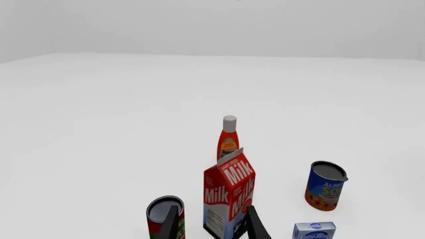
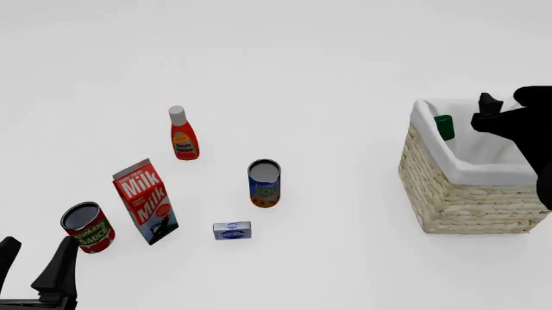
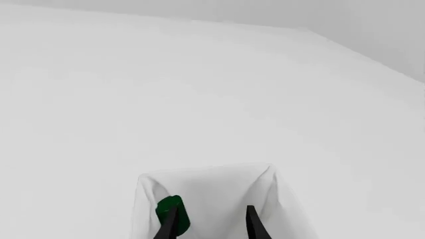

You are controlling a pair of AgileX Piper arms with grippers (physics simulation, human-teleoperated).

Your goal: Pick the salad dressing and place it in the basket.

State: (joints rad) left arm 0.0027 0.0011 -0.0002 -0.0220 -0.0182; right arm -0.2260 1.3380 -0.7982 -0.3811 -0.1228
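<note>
The basket (image 2: 457, 194) stands at the right of the table, woven straw with a white lining (image 3: 212, 184). Of the salad dressing only the dark green cap (image 2: 443, 127) shows, inside the basket by its far left wall; the bottle's body is hidden. In the right wrist view the cap (image 3: 172, 214) sits beside one finger, not between the two. My right gripper (image 2: 485, 106) hangs over the basket's far side, open and empty. My left gripper (image 2: 35, 258) is open and empty at the front left, just short of the red can.
On the left half of the table stand a red bottle with a white cap (image 2: 182, 135), a milk carton (image 2: 145, 201), a red sauce can (image 2: 86, 227), a blue can (image 2: 265, 183) and a small blue-white box (image 2: 232, 230).
</note>
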